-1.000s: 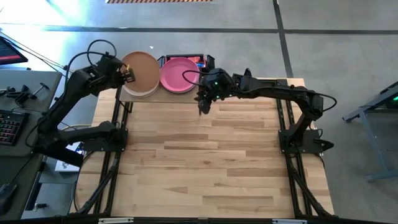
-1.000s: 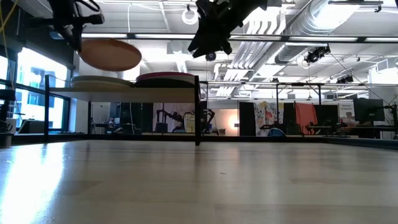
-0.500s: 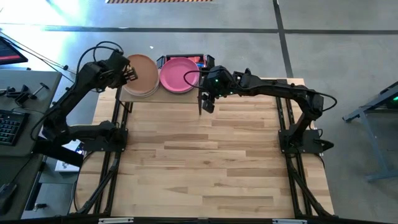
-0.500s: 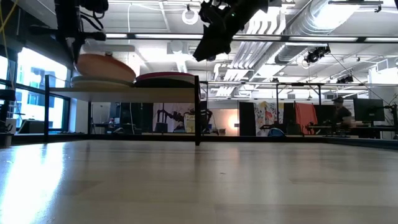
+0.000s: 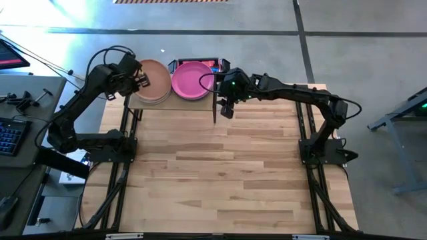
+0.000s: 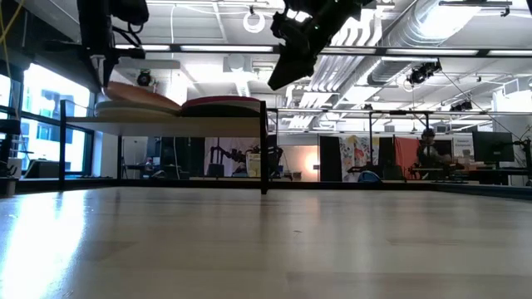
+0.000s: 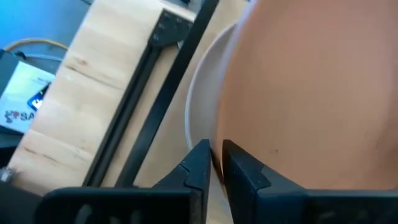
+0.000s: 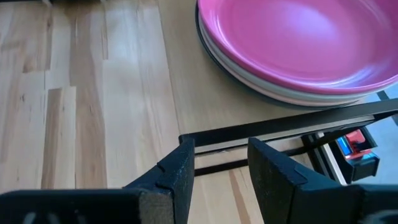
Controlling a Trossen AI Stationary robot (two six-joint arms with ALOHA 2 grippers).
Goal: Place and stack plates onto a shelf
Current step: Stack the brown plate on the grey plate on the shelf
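My left gripper [image 5: 141,79] is at the left end of the shelf [image 6: 208,121], shut on a peach plate [image 5: 155,81] that lies tilted on the left stack of pale plates [image 7: 198,109]. To its right, a magenta plate [image 5: 192,80] tops a second stack with off-white and dark plates under it [image 8: 292,37]. My right gripper [image 5: 225,107] hovers open above the shelf's near right corner, with nothing between its fingers [image 8: 219,168]. My left gripper pinches the peach plate's left rim [image 7: 217,152] between its two fingers. They come from the table's left, slanting down. The plate is tilted, its held rim [image 6: 110,85] raised and its right part [image 6: 170,104] resting on the stack beneath.
The shelf's thin black frame [image 8: 280,124] runs below my right gripper, with a black post [image 6: 264,145] at its right end. The slatted tabletop [image 5: 213,173] in front of the shelf is bare. A desk with a keyboard [image 5: 10,133] stands left of the table.
My left gripper has gone down and a little toward the table's right with the peach plate. The plate hung clear above the left stack and now lies on it by its right part, left rim still raised. My right gripper has rolled and shifted slightly right, staying open.
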